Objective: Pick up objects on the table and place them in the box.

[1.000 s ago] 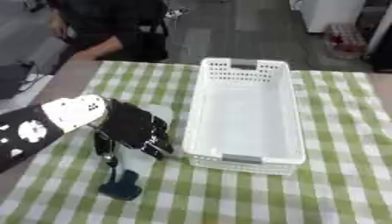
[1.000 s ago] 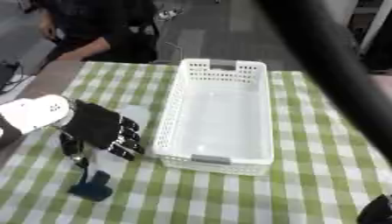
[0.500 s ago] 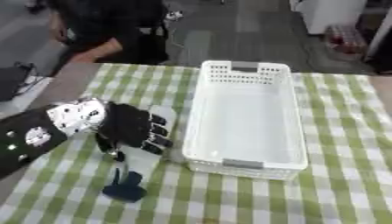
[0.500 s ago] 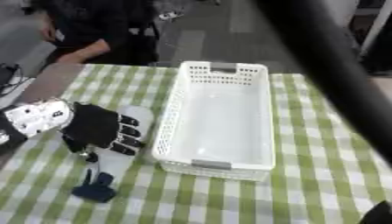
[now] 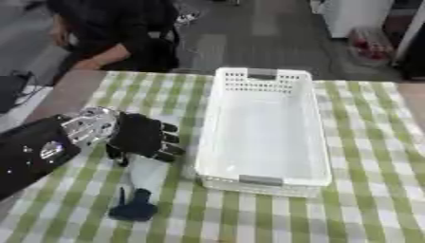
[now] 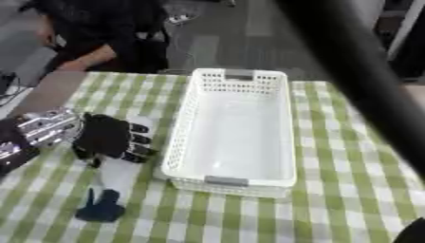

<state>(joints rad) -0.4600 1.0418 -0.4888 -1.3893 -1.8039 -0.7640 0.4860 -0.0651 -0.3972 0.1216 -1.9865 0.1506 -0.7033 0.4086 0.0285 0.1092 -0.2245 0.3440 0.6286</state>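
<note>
One object: a pale bottle-like thing [image 5: 149, 173] with a dark blue end [image 5: 134, 210] lies on the cloth, left of the box and close to its near left corner. What it is exactly cannot be made out.
Object's lie: lengthwise toward the near edge, blue end nearest the camera, pale end under the left hand.
Left hand [image 5: 143, 138]: black, reaching in from the left edge on a black and silver arm [image 5: 50, 147]. It sits over the pale end of the object, fingers stretched out nearly straight with the tips toward the box. The fingers are not closed round the object; whether they are resting on it cannot be told.
Right hand: only a dark rounded bit [image 6: 411, 232] shows at the lower right corner of the right eye view; its fingers cannot be made out.
Box [image 5: 264, 81]: white, long, with perforated walls and grey handles at both short ends. It stands on the cloth at the middle of the table, long side running away from the camera. Nothing shows inside it.
Cloth [image 5: 374, 166]: green and white check, covering the table under the box, the object and the left hand.
Dark bar [image 6: 357, 80]: a blurred black shape crosses the right eye view from the top toward the right edge.
</note>
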